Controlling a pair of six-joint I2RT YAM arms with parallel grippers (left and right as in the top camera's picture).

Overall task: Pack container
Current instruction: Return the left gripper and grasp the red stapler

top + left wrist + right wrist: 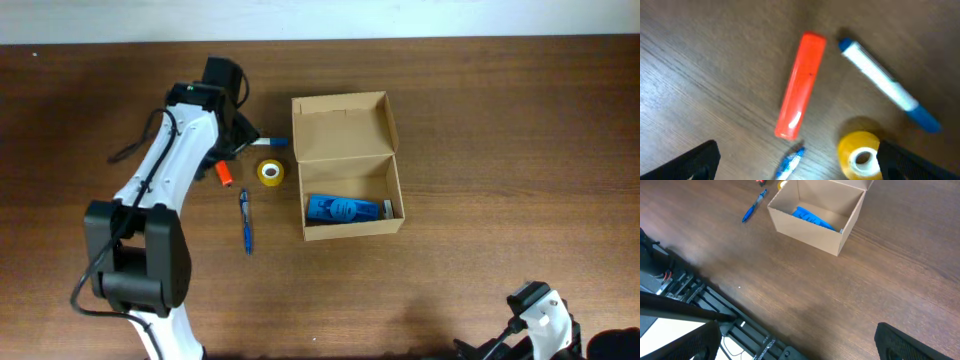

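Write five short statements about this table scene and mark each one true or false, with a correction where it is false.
1. The lid of the container is open. True.
2. The container is empty. False: a blue package lies inside it.
3. The yellow tape roll sits on the table, outside the container. True.
4. The left gripper holds the orange marker. False: the gripper is open and the marker lies on the table.
5. The blue pen is inside the container. False: it lies on the table beside it.
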